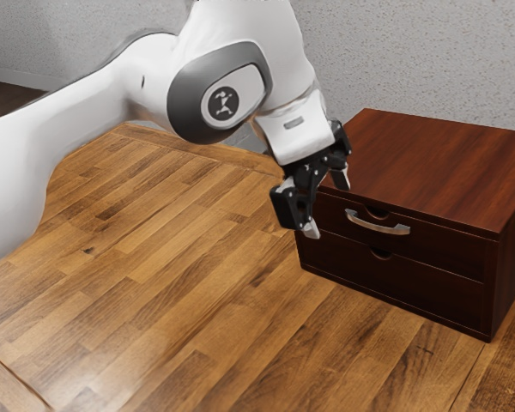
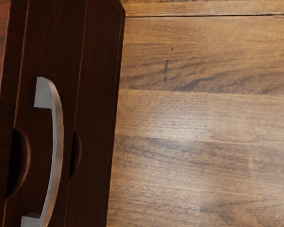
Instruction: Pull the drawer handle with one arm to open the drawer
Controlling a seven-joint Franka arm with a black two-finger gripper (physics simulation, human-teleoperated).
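Silver-grey drawer handle (image 1: 378, 225) runs level across the upper drawer (image 1: 446, 251) of the dark wooden cabinet (image 1: 438, 163), just beyond the gripper (image 1: 329, 207), which hangs open and empty at the cabinet's front corner.

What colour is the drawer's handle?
Silvery grey. The handle shows best in the wrist view.

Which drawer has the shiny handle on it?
The top drawer: a curved silver handle sits across its front. The bottom drawer has only a small scooped notch at its upper edge, no handle.
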